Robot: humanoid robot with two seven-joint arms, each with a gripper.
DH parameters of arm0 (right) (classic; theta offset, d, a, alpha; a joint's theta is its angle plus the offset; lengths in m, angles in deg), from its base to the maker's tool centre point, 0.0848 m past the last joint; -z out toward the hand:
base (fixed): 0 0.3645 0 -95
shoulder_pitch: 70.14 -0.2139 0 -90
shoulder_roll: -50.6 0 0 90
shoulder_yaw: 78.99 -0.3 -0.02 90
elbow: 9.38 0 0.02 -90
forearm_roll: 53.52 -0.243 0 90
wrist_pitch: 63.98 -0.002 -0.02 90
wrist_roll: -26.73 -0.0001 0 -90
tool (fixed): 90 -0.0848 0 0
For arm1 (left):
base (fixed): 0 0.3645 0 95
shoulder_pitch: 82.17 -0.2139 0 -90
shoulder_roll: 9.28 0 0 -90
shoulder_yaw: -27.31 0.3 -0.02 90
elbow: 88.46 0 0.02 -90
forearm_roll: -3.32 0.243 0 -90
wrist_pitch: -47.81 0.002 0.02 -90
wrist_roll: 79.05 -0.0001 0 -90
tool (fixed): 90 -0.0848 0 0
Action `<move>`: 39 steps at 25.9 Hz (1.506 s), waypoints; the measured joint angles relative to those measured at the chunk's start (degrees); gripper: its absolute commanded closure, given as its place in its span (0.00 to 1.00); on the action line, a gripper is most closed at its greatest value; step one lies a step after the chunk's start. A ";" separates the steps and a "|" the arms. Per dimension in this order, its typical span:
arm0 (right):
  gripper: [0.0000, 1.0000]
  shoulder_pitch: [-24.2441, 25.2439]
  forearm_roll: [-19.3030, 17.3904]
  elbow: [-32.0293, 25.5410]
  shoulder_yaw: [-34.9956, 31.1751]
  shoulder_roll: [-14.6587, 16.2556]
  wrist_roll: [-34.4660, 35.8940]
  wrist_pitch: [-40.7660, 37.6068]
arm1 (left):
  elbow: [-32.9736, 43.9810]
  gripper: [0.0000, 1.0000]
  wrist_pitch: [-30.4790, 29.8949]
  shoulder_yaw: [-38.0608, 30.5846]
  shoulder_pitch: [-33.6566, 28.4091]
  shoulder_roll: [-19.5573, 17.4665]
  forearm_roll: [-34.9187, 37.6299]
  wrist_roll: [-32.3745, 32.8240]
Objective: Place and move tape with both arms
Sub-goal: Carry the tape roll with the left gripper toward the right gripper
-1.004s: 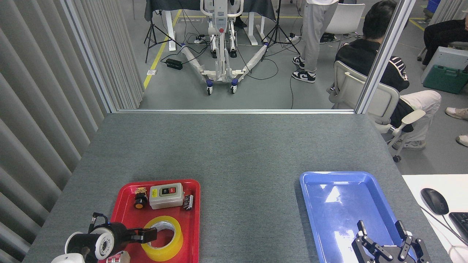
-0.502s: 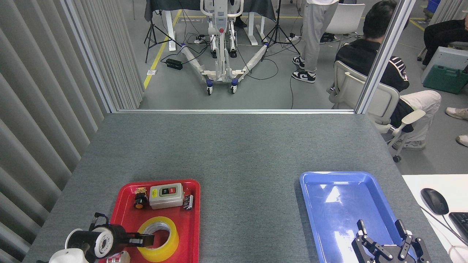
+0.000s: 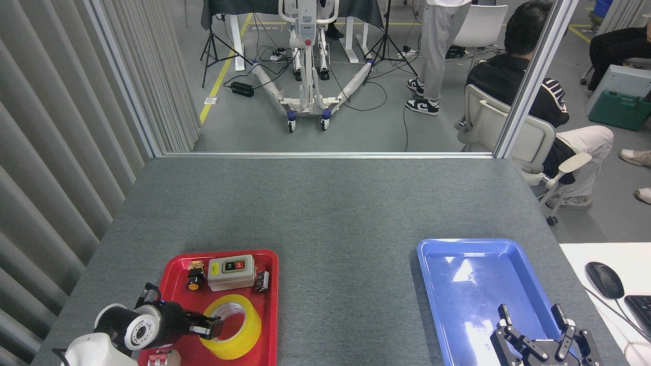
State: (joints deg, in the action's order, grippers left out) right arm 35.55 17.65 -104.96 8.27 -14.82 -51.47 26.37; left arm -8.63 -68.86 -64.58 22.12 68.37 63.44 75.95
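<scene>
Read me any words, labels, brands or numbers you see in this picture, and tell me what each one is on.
No text here is legible.
Switch box in the red tray: its black and red buttons carry marks too small to read.
Tape: no print visible.
Left gripper and right gripper: no readable brand marking.
Keyboard: key legends too small.

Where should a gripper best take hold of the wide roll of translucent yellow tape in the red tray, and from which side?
Probably across the ring wall of the yellow translucent tape roll, one finger inside the pale core hole and one outside. The roll appears tilted with its hole facing up, so coming from above on its left rim suits; the left gripper is there already. The red plastic tray edge crowds the right side.
</scene>
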 measured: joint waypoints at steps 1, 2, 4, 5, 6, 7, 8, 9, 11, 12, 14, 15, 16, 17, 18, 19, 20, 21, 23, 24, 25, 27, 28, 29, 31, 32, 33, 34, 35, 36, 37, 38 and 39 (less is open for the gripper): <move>0.00 0.00 0.01 -0.02 0.00 -0.02 0.01 0.04 | 0.21 1.00 -2.33 -0.12 0.36 -0.10 -1.89 -0.15; 0.00 0.02 0.06 -0.04 0.02 -0.03 0.03 0.04 | 0.43 1.00 -4.97 -0.27 0.70 -0.19 -3.90 -0.34; 0.00 0.05 0.44 -0.08 0.01 -0.03 0.06 0.04 | 0.70 1.00 -10.21 -0.67 1.68 -0.37 -8.33 -1.10; 0.00 0.07 0.80 -0.16 0.01 -0.02 0.12 0.04 | 0.68 1.00 -12.71 -0.83 2.02 -0.49 -10.90 -1.38; 0.00 0.09 1.08 -0.25 0.01 -0.02 0.13 0.04 | 0.52 1.00 -14.28 -0.94 2.33 -0.72 -14.23 -1.73; 0.00 0.10 1.31 -0.40 0.01 -0.02 0.14 0.05 | 0.14 1.00 -15.57 -0.90 2.63 -0.94 -17.91 -2.45; 0.00 0.12 1.49 -0.59 0.00 -0.03 0.21 0.05 | -0.62 1.00 -16.41 -0.57 2.75 -1.06 -21.69 -2.93; 0.00 0.12 1.63 -0.88 -0.02 -0.07 0.24 0.08 | -1.68 1.00 -17.07 0.32 2.81 -1.15 -26.39 -3.08; 0.00 0.13 1.76 -1.32 -0.03 -0.19 0.26 0.13 | -3.83 1.00 -17.79 3.88 3.06 -0.90 -35.58 -3.71; 0.00 0.14 1.80 -1.47 -0.02 -0.23 0.07 0.13 | -4.87 1.00 -17.96 6.10 3.08 -0.70 -39.84 -3.76; 0.00 0.20 1.83 -1.72 0.04 -0.32 -0.14 0.07 | -6.52 1.00 -18.12 9.83 3.19 -0.11 -48.83 -3.93; 0.00 0.26 1.83 -1.90 0.05 -0.36 -0.16 -0.12 | -7.27 1.00 -18.18 12.23 3.19 0.41 -53.98 -4.06; 0.00 0.34 1.83 -2.08 0.05 -0.39 -0.26 -0.29 | -8.04 1.00 -18.19 15.22 3.18 1.13 -58.51 -4.07; 0.00 0.49 1.82 -2.30 0.05 -0.45 -0.33 -0.70 | -9.09 1.00 -18.33 18.70 3.15 1.95 -62.91 -4.08; 0.00 0.60 1.78 -2.56 0.05 -0.49 -0.11 -1.51 | -10.29 1.00 -18.36 21.56 3.14 2.71 -66.53 -4.08; 0.00 0.78 1.69 -2.79 0.03 -0.50 1.02 -3.08 | -11.95 1.00 -18.36 24.42 3.15 3.67 -69.40 -4.05; 0.00 0.99 1.51 -2.99 -0.04 -0.50 2.20 -5.36 | -13.59 1.00 -18.36 26.33 3.28 4.74 -71.56 -3.95; 0.00 1.15 1.28 -3.23 -0.30 -0.50 3.28 -7.75 | -15.53 1.00 -18.36 27.93 3.54 5.86 -73.00 -3.95; 0.00 1.69 0.73 -3.69 -1.39 -0.50 5.00 -14.21 | -19.00 1.00 -18.36 29.63 3.93 7.80 -74.87 -3.95; 0.00 2.14 0.51 -3.97 -2.13 -0.57 5.39 -18.64 | -20.68 1.00 -18.36 30.10 4.23 8.57 -75.50 -3.96; 0.00 2.70 0.34 -4.30 -3.14 -0.61 5.83 -23.34 | -22.09 1.00 -18.36 30.37 4.59 9.04 -75.80 -3.96; 0.00 4.01 -0.18 -4.78 -5.78 -0.96 6.21 -32.71 | -24.78 1.00 -18.36 30.68 5.29 9.79 -76.11 -3.57; 0.00 4.74 -0.73 -4.93 -7.16 -1.29 6.27 -36.86 | -26.01 1.00 -18.35 30.74 5.77 10.04 -76.24 -3.46; 0.00 5.28 -1.39 -5.05 -8.36 -1.55 6.29 -39.45 | -26.94 1.00 -18.35 30.76 6.13 10.16 -76.32 -3.33; 0.00 6.10 -2.79 -5.23 -9.83 -2.06 6.56 -42.65 | -28.35 1.00 -18.33 30.65 6.56 10.37 -76.48 -3.05; 0.00 6.34 -3.34 -5.40 -10.03 -2.27 6.09 -43.57 | -28.82 1.00 -18.32 30.54 6.77 10.51 -76.56 -3.05; 0.00 6.54 -3.67 -5.65 -9.95 -2.51 5.30 -44.12 | -29.23 1.00 -18.32 30.48 6.85 10.66 -76.61 -3.05; 0.00 6.68 -3.92 -5.95 -9.44 -2.82 4.14 -44.55 | -29.68 1.00 -18.32 30.42 6.93 10.79 -76.64 -2.89; 0.00 6.83 -4.03 -6.21 -8.69 -3.11 3.23 -44.87 | -30.03 1.00 -18.32 30.38 7.08 10.90 -76.67 -2.86; 0.00 6.90 -4.07 -6.46 -7.71 -3.37 2.34 -44.98 | -30.35 1.00 -18.32 30.34 7.18 11.08 -76.71 -2.86; 0.00 6.95 -4.07 -6.66 -6.60 -3.58 1.96 -45.12 | -30.59 1.00 -18.32 30.38 7.18 11.34 -76.71 -2.88; 0.00 7.01 -3.87 -6.80 -5.38 -3.82 1.45 -45.17 | -30.75 1.00 -18.32 30.45 7.24 11.82 -76.71 -2.88; 0.00 7.03 -3.48 -6.89 -4.25 -4.05 1.22 -45.20 | -30.85 1.00 -18.32 30.54 7.35 12.31 -76.70 -2.94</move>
State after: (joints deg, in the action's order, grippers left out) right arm 42.58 14.18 -111.84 4.02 -18.88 -50.26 -18.83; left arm -39.47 -87.17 -34.04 29.47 80.68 -13.25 73.01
